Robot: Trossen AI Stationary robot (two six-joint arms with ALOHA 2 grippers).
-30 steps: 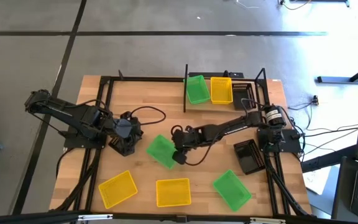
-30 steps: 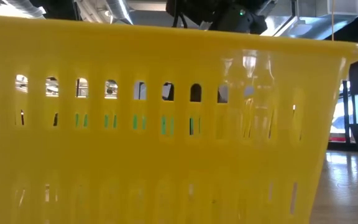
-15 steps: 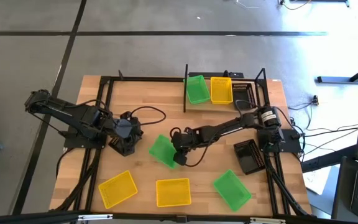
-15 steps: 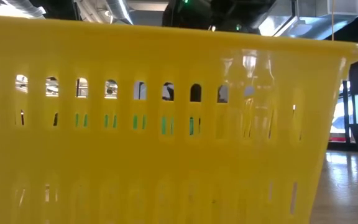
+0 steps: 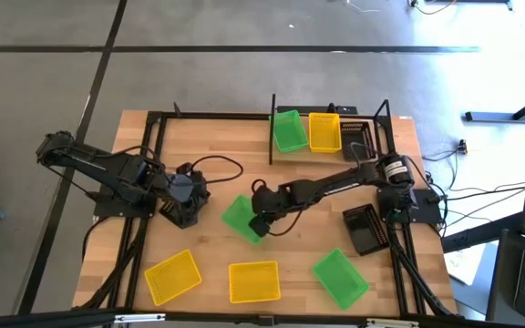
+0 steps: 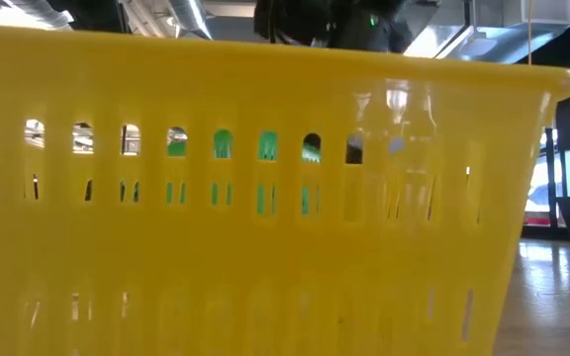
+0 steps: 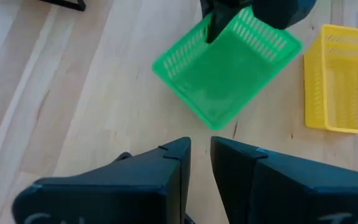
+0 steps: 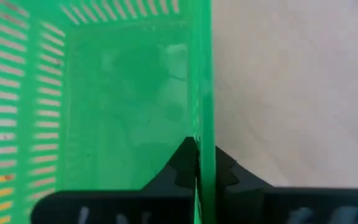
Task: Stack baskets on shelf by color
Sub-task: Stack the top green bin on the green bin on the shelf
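Over on the left side of the table the left gripper [image 5: 190, 196] waits, fingers parted and holding nothing. Below it along the near edge lie two yellow baskets [image 5: 172, 276] and [image 5: 253, 281], then a green one [image 5: 340, 277]. At mid-table the right gripper [image 5: 257, 223] is clamped on the wall of another green basket [image 7: 225, 78]. Farther right, the shelf [image 5: 379, 123] carries a green basket [image 5: 290, 130], a yellow one [image 5: 324, 131] and, I think, black. A black basket [image 5: 365, 228] waits nearby. Most sorting remains.
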